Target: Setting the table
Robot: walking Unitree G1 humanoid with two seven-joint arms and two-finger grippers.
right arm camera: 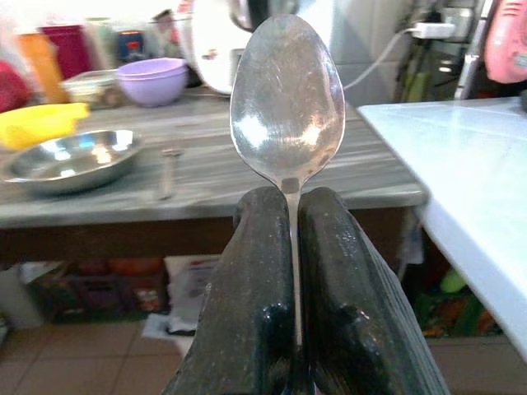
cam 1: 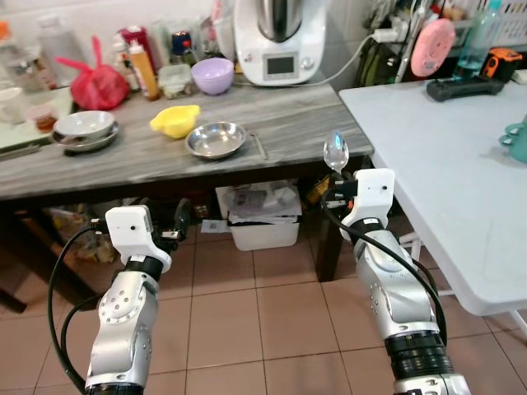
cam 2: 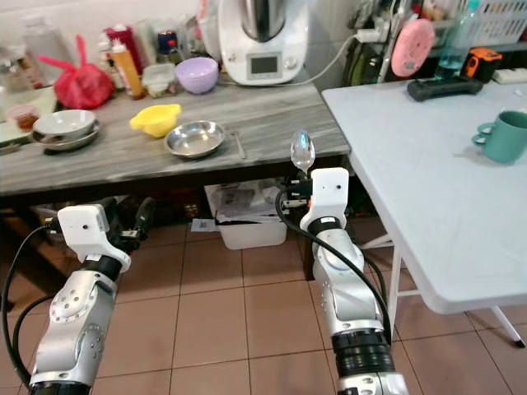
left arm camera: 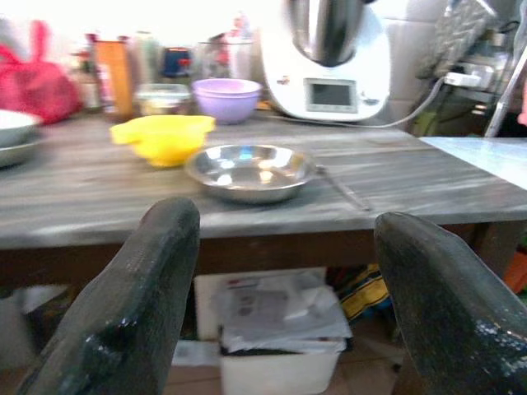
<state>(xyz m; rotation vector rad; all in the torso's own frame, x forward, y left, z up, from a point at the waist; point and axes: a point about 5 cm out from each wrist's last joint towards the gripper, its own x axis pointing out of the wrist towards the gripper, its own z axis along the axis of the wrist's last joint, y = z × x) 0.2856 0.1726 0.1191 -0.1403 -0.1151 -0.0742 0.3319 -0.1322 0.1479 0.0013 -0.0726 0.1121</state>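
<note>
Kitchen, grey wood tabletop (cam 1: 288, 123) beside white table (cam 1: 445, 156): spoon in transit.
Head views: your right end effector (cam 1: 336, 191) holds the spoon (cam 1: 336, 152) upright, bowl up, between the two surfaces; left end effector (cam 1: 179, 216) hangs low before the tabletop. Left wrist: fingers (left arm camera: 140, 304) spread, nothing held; steel bowl (left arm camera: 251, 169) ahead. Right wrist: fingers (right arm camera: 255, 280) pinch only the thin handle, so a quick swing could pivot or drop the spoon; the white table's edge could snag it.
</note>
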